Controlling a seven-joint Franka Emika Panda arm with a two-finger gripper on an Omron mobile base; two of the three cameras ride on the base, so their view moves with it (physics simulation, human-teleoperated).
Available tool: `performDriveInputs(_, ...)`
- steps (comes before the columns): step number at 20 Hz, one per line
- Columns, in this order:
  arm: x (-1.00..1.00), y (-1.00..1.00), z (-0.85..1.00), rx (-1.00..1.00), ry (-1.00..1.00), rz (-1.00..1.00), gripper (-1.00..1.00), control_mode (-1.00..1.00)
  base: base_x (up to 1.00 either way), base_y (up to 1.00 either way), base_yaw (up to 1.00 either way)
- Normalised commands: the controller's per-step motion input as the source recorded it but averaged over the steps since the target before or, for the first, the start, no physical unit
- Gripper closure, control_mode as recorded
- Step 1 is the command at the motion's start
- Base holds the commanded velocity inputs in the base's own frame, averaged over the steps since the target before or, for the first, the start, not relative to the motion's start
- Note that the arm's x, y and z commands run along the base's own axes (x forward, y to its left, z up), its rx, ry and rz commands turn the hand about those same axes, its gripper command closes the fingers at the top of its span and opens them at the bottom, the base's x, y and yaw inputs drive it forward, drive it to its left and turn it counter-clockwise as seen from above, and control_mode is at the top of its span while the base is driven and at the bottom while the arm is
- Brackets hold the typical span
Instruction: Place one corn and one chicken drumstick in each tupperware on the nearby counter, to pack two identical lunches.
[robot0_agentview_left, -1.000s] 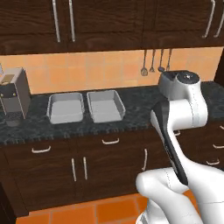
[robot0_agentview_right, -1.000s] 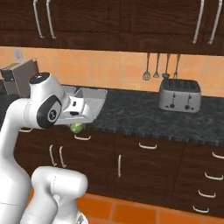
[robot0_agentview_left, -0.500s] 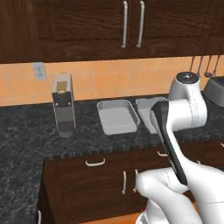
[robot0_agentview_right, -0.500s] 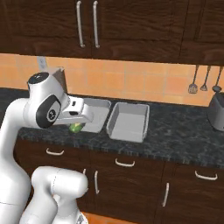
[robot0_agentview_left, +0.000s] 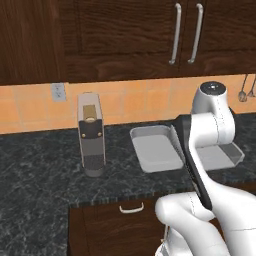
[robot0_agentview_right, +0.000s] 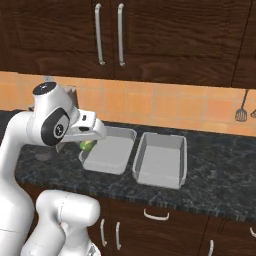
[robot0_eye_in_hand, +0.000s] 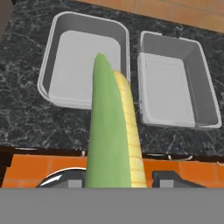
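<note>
The whole picture has slid sideways since a second ago, and that's your base driving, not the things moving: the toaster has dropped out of the left base view, and the two tupperware trays, left tupperware (robot0_agentview_right: 109, 150) and right tupperware (robot0_agentview_right: 161, 159), now sit squarely ahead of you on the counter (robot0_agentview_right: 220, 185). The tall grey appliance (robot0_agentview_left: 91, 134) is now close on the left side. For the task, that reads as you arriving at the drop-off spot with a cob in hand.

The end effector (robot0_eye_in_hand: 114, 181) is clamped on the corn (robot0_eye_in_hand: 111, 135), the husked one, green leaf over pale yellow kernels, pointing out toward the trays. It hangs short of the counter's front edge, over the orange floor (robot0_eye_in_hand: 43, 168), not yet above either tray.

The hand view tells you both trays are bare inside, no cob, no drumstick, so by my reckoning packing hasn't begun. The right base view gives you only a green sliver of the corn under the hand, but it shows the hand near the left tray's near corner. In the left base view your own arm covers much of the right tray.
</note>
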Motion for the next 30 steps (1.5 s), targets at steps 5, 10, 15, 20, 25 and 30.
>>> performDriveInputs(5, 0.08, 0.03, -0.04, 0.0, -0.02, 0.0, 1.0, -1.0, 0.27, 0.27, 0.0)
performDriveInputs(10, 0.54, 0.2, -0.25, 0.0, -0.07, 0.01, 1.0, -1.0, 0.0, 0.0, 0.0)
performDriveInputs(15, 0.8, 0.26, -0.67, -0.01, -0.13, 0.04, 1.0, -1.0, 0.0, 0.0, 0.0)
performDriveInputs(20, 0.76, 0.13, -0.39, 0.01, -0.02, 0.02, 1.0, -1.0, 0.0, 0.0, 0.0)
performDriveInputs(25, 0.95, 0.01, -0.21, 0.01, 0.1, 0.0, 1.0, -1.0, 0.0, 0.0, 0.0)
performDriveInputs(30, 0.84, 0.0, -0.74, 0.0, 0.02, 0.0, 1.0, -1.0, 0.0, 0.0, 0.0)
